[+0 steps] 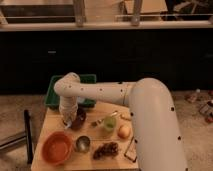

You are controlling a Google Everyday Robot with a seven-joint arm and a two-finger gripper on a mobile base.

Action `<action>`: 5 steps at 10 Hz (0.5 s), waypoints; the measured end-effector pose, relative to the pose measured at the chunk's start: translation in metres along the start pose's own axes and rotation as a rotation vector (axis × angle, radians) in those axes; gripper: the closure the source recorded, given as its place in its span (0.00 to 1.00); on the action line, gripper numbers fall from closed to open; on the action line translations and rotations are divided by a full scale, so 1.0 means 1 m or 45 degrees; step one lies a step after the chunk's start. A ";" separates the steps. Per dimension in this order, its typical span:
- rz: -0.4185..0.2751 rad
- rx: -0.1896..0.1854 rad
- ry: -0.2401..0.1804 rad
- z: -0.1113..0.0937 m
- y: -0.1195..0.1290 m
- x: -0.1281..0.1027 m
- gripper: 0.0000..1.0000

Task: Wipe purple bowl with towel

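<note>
The white arm reaches down at the tabletop's ten o'clock corner, its tool beside the purple bowl, a pale towel apparently bunched beneath it; whether it is spread or pinching cannot be told. The bowl sits near the edge, so a hard sideways wipe could push it toward the orange bowl or tip it.

Tabletop count, with one white arm's gripper down at the bowl.
One dark purple bowl, one orange bowl, one small metal cup, one green cup, one green tray, one wooden table.
</note>
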 end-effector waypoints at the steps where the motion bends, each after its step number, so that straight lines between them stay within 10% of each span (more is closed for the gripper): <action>1: 0.010 0.004 -0.013 0.002 0.004 -0.005 0.95; 5: 0.130 -0.014 -0.014 -0.002 0.042 -0.016 0.95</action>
